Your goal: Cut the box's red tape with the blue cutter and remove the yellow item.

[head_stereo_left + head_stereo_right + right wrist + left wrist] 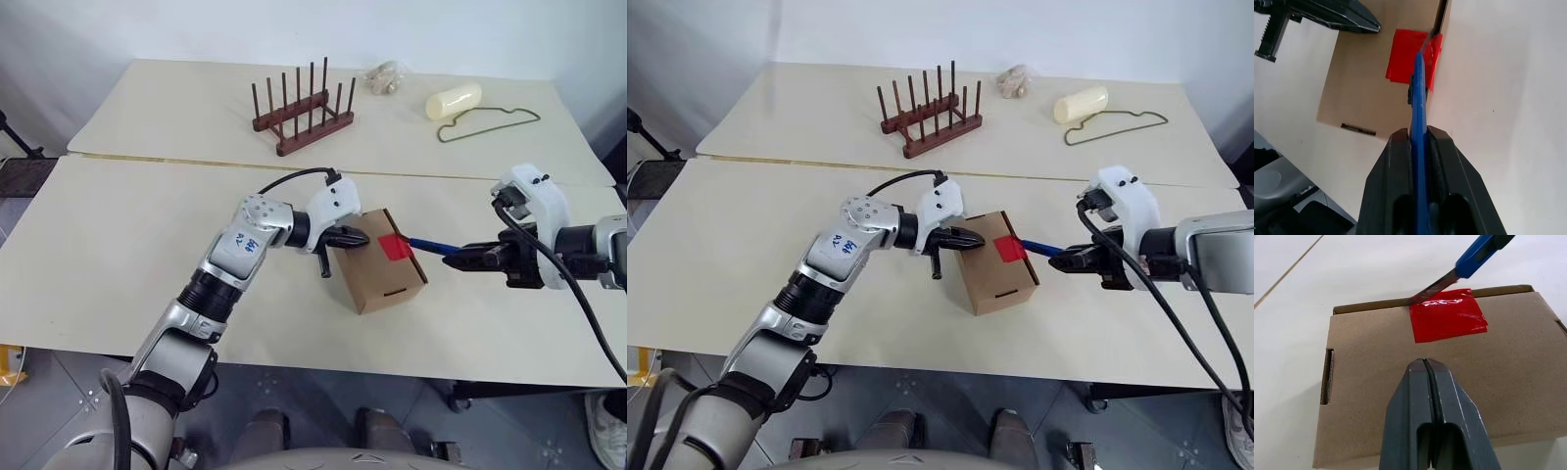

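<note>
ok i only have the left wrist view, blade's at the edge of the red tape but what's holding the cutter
Observer: The right gripper is shut on the blue cutter, coming at the box from the robot's right.
Operator: and is my left gripper actually on the box
Observer: Yes; the left gripper, shut, presses on the top face of the box near the edge away from the cutter.
Operator: box open at all yet
Observer: In the right wrist view the blade sits in the seam where the red tape folds over the edge; the flap looks closed.
</note>
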You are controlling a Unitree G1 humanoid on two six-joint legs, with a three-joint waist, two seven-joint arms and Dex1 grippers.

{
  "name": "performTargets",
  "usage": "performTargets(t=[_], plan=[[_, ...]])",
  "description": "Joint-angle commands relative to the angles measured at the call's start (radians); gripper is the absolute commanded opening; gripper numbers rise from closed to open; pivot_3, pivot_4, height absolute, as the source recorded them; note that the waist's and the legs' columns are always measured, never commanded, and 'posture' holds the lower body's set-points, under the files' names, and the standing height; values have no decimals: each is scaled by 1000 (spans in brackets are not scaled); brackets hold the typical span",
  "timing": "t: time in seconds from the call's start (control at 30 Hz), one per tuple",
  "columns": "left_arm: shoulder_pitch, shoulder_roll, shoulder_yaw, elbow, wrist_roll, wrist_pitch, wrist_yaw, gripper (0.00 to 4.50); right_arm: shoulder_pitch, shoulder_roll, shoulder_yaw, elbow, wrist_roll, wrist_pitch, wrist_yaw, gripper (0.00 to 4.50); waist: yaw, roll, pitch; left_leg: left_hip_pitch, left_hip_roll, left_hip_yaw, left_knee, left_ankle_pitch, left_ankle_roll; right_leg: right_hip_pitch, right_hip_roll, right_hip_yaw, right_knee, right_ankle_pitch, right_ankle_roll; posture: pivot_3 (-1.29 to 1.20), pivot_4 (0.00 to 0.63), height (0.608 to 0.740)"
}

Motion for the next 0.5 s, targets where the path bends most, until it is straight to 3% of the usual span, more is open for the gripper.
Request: performTargets(t=[0.03,0.5], plan=[[34,-6,-63,35,41,33,3,0,12,-32,4,-43,53,13,53,104,0,0,0,0,0,0,0,0,0,0,0,0,0,0,0,0,150,740],[39,-6,-64,26,37,35,5,0,113,-125,-20,-71,53,5,128,104,2,0,0,0,0,0,2,0,1,1,0,0,1,0,0,0,150,740]])
